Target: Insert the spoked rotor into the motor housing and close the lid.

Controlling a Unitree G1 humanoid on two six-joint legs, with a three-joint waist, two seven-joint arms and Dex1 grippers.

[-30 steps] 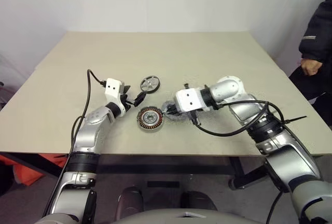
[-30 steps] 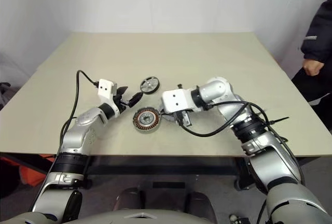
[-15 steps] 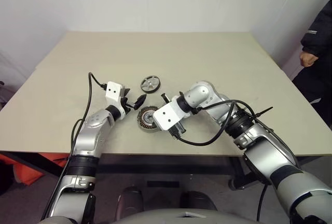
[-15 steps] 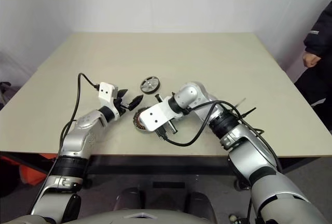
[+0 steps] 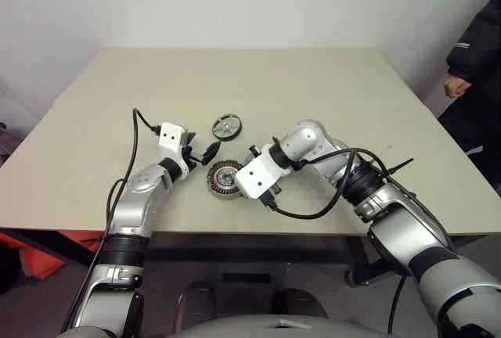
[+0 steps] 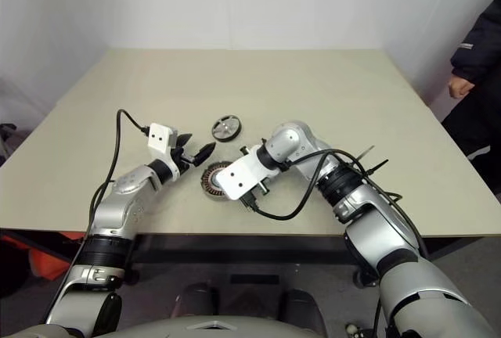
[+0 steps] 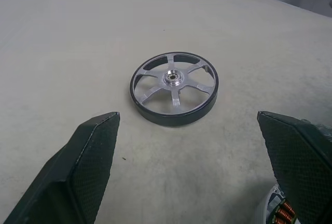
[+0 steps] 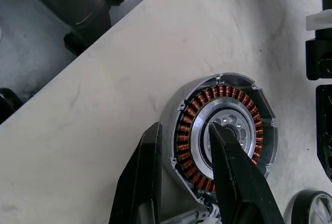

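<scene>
With the right gripper [image 8: 181, 182] partly open astride the motor housing [image 8: 220, 130] wall, gripping nothing, a careless closing could scrape the windings, while the spoked rotor [image 7: 174, 88] lies untouched before the wide-open, empty left gripper [image 7: 192, 167].

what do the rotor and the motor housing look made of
Spoked rotor: likely metal, with bright machined silver spokes and hub inside a dark glossy rim, perhaps coated.
Motor housing: silver-grey matte shell, probably aluminium, around a ring of copper-coloured wire windings and a shiny silver centre.
</scene>
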